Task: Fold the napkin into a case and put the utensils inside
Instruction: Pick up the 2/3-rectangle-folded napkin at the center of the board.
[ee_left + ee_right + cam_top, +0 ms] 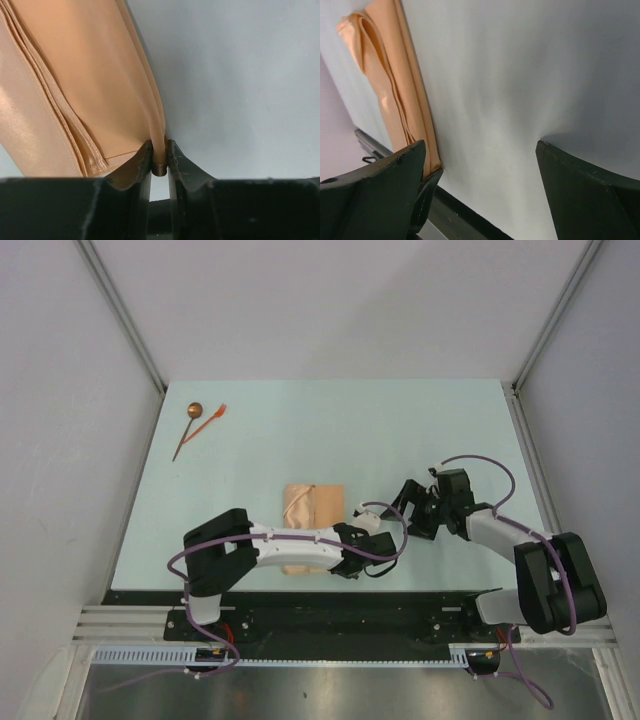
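The napkin is a folded tan-orange rectangle in the middle of the table, with layered edges showing in the left wrist view. My left gripper is at its near right corner, and its jaws are shut on the cloth's edge. My right gripper hovers just right of the napkin, open wide with only bare table between its fingers. The utensils lie at the far left corner: a dark-handled spoon and, beside it, an orange-red fork.
The left arm lies across the napkin's near part. A black rail runs along the table's near edge, close to both grippers. Grey walls close in the left, right and far sides.
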